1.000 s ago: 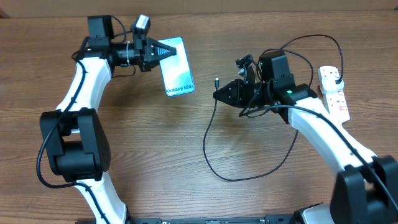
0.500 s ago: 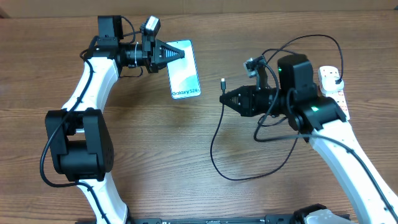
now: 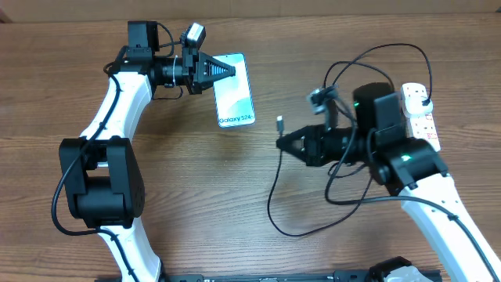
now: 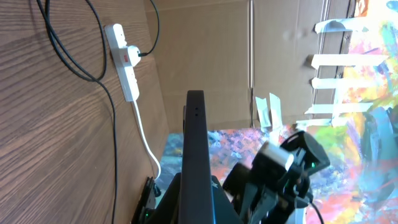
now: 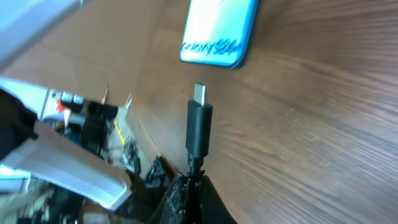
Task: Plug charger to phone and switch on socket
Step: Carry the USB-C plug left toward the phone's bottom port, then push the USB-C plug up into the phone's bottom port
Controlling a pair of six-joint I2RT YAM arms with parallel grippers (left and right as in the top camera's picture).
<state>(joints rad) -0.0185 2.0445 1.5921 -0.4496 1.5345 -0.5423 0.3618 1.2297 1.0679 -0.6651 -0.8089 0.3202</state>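
The phone (image 3: 235, 90), light blue screen reading "Galaxy S24", is held at its top end by my left gripper (image 3: 227, 71), which is shut on it above the table; in the left wrist view it shows edge-on as a dark bar (image 4: 195, 149). My right gripper (image 3: 284, 145) is shut on the black charger cable (image 3: 275, 200) just behind its small plug tip (image 3: 279, 121). In the right wrist view the tip (image 5: 199, 121) points at the phone's bottom edge (image 5: 217, 31), a short gap away. The white socket strip (image 3: 419, 117) lies at the right, with the charger's white plug in it.
The charger cable loops over the table between my right arm and the socket (image 4: 122, 53). The socket's thick white cord (image 4: 144, 127) runs off along the table edge. A cardboard wall (image 4: 205, 43) stands behind the table.
My left gripper carried the phone rightward, toward the middle. My right gripper rose with the plug tip, keeping it pointed at the phone's lower end.
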